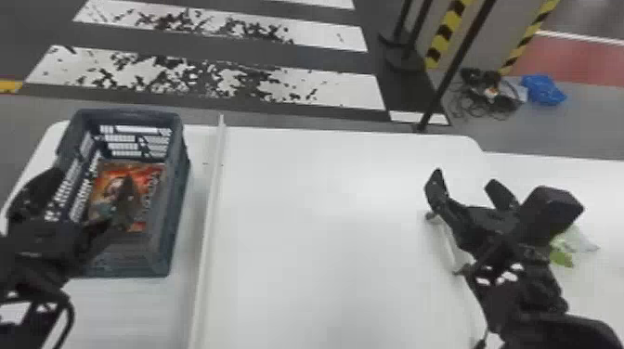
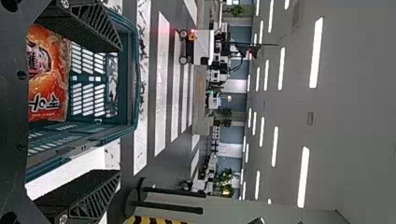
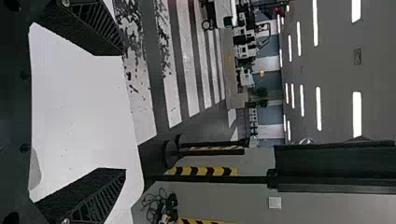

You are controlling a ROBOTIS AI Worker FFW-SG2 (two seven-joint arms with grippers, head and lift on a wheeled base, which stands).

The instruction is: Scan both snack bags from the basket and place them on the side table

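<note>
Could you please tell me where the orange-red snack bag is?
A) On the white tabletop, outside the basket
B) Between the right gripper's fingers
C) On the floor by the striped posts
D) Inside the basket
D: the orange-red snack bag lies within the walls of the basket, which stands at the left of the head view.

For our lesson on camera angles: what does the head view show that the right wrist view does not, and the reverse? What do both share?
Head view: the basket with an orange snack bag inside, and the left gripper.
Right wrist view: ceiling lights.
Both: the right gripper, a white table, crossing stripes and floor cables.
</note>
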